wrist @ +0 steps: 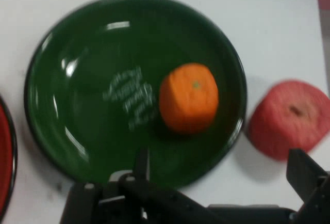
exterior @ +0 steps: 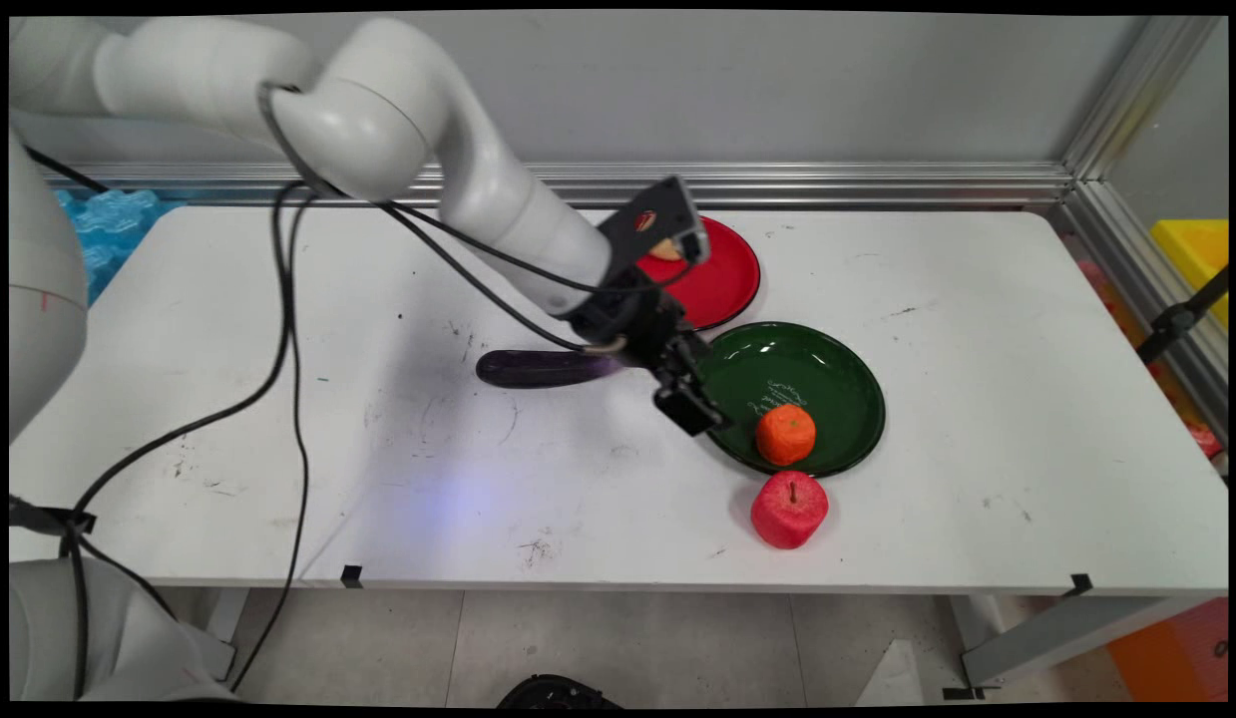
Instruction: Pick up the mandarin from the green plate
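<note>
The gripper [exterior: 689, 404] hangs over the left rim of the green plate [exterior: 837, 384], its fingers spread apart and holding nothing — in the hand view one finger [wrist: 140, 164] rises at the plate's lower edge and the other [wrist: 304, 175] stands well to the right, near the apple. An orange [exterior: 785, 435] sits on the green plate, toward its near side, just right of the gripper; white lettering marks the plate's middle beside it. A red apple [exterior: 789, 510] stands on the desk [exterior: 977, 399] just in front of the plate, close to its rim but off it. Behind the green plate lies a red plate [exterior: 722, 274], the two rims almost touching; the arm hides part of it, and a small yellowish thing on it cannot be made out. A dark purple eggplant [exterior: 538, 368] lies on the desk to the left of the gripper — its right end is behind the wrist.
</note>
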Robot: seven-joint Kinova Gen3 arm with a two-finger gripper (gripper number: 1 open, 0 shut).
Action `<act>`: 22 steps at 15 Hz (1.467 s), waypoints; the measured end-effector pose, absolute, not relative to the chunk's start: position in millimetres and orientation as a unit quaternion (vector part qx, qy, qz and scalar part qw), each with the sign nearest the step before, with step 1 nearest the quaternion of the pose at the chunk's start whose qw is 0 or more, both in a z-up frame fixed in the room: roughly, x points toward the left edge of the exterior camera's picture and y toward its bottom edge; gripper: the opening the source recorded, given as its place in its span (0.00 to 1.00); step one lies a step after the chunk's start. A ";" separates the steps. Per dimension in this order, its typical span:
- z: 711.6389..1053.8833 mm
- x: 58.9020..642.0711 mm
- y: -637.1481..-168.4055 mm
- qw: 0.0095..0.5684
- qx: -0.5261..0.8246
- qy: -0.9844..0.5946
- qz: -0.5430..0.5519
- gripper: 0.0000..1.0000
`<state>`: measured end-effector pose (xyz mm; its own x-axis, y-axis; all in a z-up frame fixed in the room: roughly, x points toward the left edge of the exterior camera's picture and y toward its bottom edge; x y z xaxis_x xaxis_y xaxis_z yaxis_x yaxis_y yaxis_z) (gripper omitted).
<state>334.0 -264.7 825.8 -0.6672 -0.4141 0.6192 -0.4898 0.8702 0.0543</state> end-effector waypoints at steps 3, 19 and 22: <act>810.5 312.7 -273.2 0.335 0.236 -0.909 0.081 1.00; 742.8 265.6 -290.1 0.348 0.226 -0.903 0.111 1.00; 734.5 263.8 -290.1 0.346 0.228 -0.903 0.113 1.00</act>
<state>263.8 -290.1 734.5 -0.6563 -0.3331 0.6770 -0.4891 0.8710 -0.0456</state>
